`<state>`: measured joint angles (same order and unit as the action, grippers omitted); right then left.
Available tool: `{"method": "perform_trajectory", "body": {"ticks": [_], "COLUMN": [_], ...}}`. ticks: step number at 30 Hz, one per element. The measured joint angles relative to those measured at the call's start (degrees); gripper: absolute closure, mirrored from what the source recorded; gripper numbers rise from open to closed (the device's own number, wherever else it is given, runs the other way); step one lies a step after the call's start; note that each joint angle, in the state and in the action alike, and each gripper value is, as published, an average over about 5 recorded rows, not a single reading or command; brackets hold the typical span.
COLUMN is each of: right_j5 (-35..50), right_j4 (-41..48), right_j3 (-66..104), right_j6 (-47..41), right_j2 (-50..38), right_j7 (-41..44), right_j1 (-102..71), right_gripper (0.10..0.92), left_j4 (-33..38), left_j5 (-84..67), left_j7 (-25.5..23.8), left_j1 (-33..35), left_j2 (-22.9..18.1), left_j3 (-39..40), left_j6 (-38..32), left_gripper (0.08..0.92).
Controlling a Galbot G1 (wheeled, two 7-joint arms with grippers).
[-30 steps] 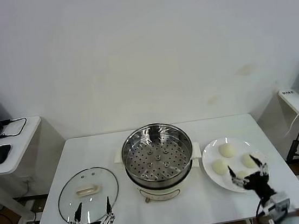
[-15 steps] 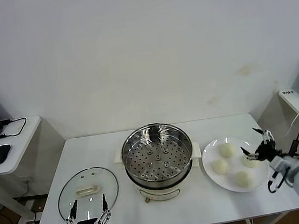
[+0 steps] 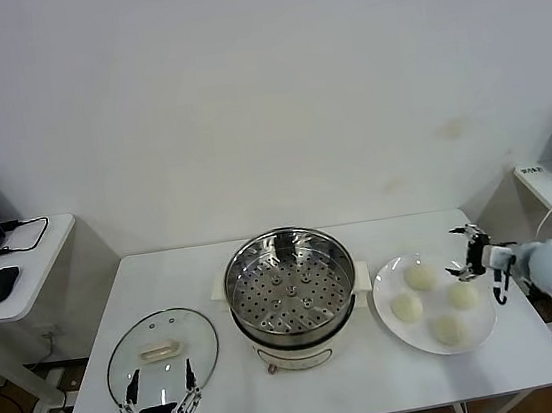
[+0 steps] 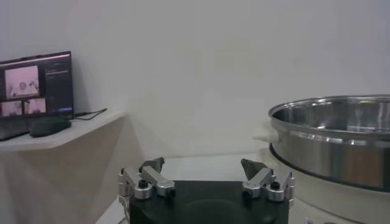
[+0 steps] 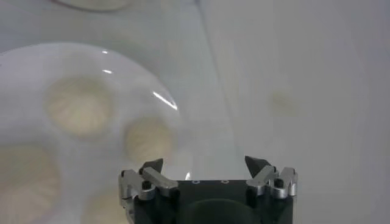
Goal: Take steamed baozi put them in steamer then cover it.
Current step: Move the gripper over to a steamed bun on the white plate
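- Reaching for the first bun is the step in hand, as I judge it: the right end effector (image 3: 466, 252) is hanging with its fingers spread and empty over the far right edge of the plate (image 3: 483, 320), just beside the far-right bun.
- Four buns (image 3: 420, 276) are sitting on that plate at the right of the surface (image 3: 193, 267); none is lying in the steamer (image 3: 290, 288) yet, and its holed tray is showing bare.
- The lid (image 3: 162, 349) is lying flat on the near left of the surface, with the left end effector (image 3: 159, 393) waiting spread at its near edge.
- Next, the right end effector is needing to drop over one bun and close gently, since the soft dough would probably dent under a hard pinch.
- Compared with a second ago, the right arm is reaching in from the right side and farther back, no longer from the near edge; the left end effector is sitting slightly nearer the lid's edge.
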<state>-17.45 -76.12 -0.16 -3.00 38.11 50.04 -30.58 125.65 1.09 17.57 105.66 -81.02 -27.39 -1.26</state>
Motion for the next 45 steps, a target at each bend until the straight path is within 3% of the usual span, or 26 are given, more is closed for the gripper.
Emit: {"method": "perform_trajectory", "body": {"ticks": [13,45], "right_j5": [-1.64,-7.86], "right_j4": [9.39,23.71], "right_j3": [-16.26,-22.59], "right_j6": [1.41,3.54], "right_j2": [3.13,12.63], "right_j7": [9.12,9.91], "right_j1": [13.50,19.68], "right_gripper": [0.203,0.203], "left_j4": [-0.25,-0.81], "left_j5": [-0.44,-0.64], "left_j7": [0.29,0.05], "left_j1": [-0.73,-1.56], "left_j2": [0.25,0.39], "left_j3": [-1.68,-3.40], "left_j6": [-0.23,-0.90], "left_gripper": [0.177,0.177]}}
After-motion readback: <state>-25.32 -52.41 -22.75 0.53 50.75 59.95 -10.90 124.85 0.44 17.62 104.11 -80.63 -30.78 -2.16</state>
